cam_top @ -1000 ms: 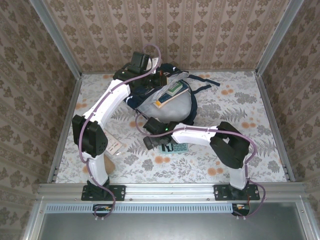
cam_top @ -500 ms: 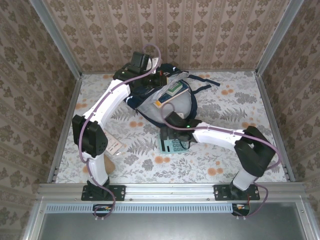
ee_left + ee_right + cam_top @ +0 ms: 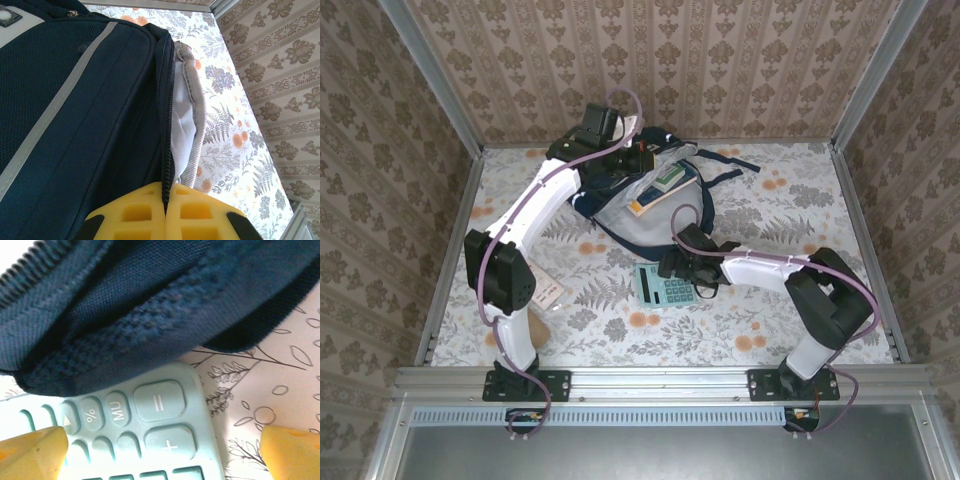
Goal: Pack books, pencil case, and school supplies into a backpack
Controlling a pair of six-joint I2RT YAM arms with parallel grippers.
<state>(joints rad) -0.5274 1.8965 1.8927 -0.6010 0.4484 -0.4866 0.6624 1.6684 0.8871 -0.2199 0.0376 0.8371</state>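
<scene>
Right gripper [image 3: 160, 445] swung rightward, uncovering calculator [image 3: 665, 285] at table [image 3: 800, 200] centre, beside backpack [image 3: 650, 215]; jaws spread over its corner. Left gripper [image 3: 165, 220] pinches zipper edge [image 3: 166, 125]. Advice: centre over calculator, lower squarely, close across width.

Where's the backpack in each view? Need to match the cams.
Top external: backpack lies open at the far middle of the floral table cover, at the left gripper.
Left wrist: backpack covers left and centre, its zipper edge pinched between the yellow fingers.
Right wrist: backpack spans the top, over the calculator edge.
Shared landmark: the floral table cover, on the right in both wrist views.
</scene>
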